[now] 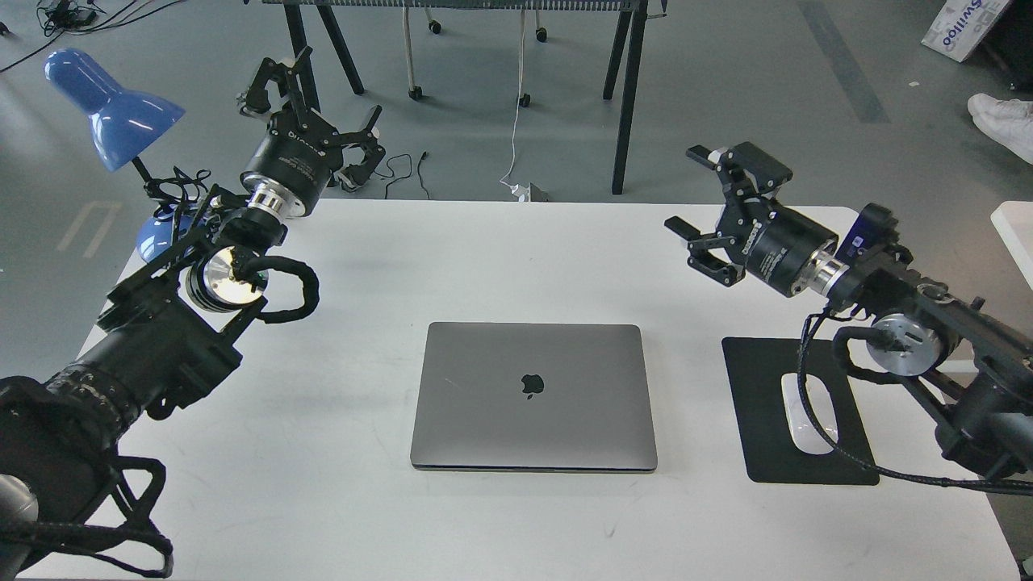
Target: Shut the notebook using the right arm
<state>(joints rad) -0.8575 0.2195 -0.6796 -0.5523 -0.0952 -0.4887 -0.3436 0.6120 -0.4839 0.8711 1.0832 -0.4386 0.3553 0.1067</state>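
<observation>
The notebook is a space-grey laptop lying shut and flat at the middle of the white table, its black apple logo facing up. My right gripper is open and empty, raised well above the table's far right part, up and to the right of the notebook and apart from it. My left gripper is open and empty, raised past the table's far left edge next to the blue lamp.
A black mouse pad with a white mouse lies to the right of the notebook, under my right arm's cable. Table legs and cables stand on the floor behind the table.
</observation>
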